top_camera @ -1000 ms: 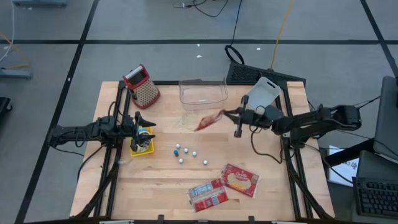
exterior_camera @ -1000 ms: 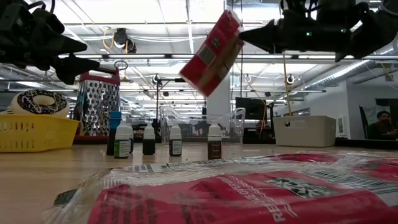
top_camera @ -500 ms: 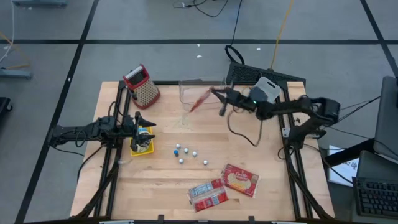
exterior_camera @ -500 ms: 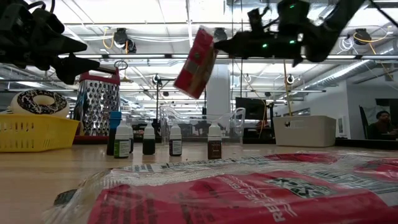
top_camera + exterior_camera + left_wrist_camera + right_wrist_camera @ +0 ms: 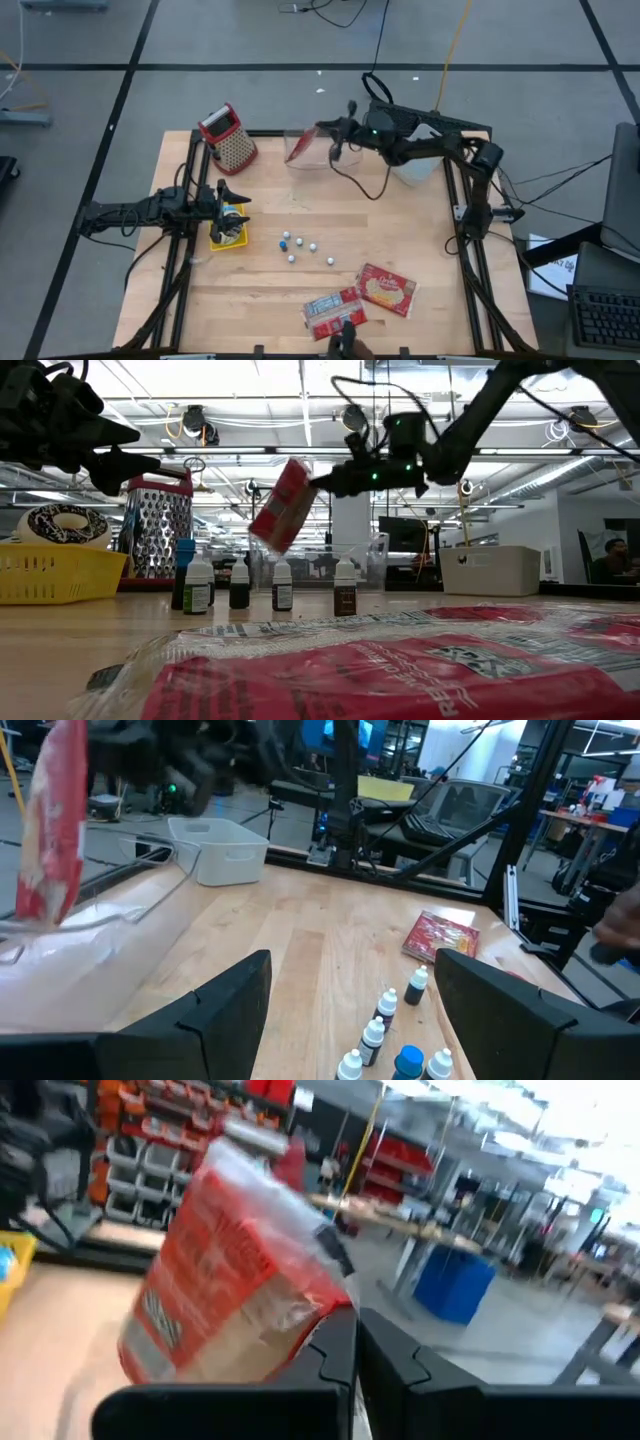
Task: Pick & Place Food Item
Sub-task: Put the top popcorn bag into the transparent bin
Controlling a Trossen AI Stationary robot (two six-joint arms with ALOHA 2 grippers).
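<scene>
Above wooden table (image 5: 420, 250), right end effector (image 5: 322, 127) clamped on red packet (image 5: 299, 146), lettering unreadable.

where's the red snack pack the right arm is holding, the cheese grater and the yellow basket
red snack pack (image 5: 281, 506), low view, on the middle of its red face
cheese grater (image 5: 233, 147), high view, on its metal grating face
yellow basket (image 5: 50, 574), low view, on its front wall

Worktop (image 5: 420, 240), layout: grater (image 5: 228, 136) at far left; clear tub (image 5: 325, 155) at far centre, my right claw (image 5: 322, 132) holding a packet (image 5: 299, 146) above it; basket (image 5: 226, 236) left, under my left claw (image 5: 232, 192); bottles (image 5: 299, 246) centre; two packets (image 5: 360, 298) near edge.
</scene>
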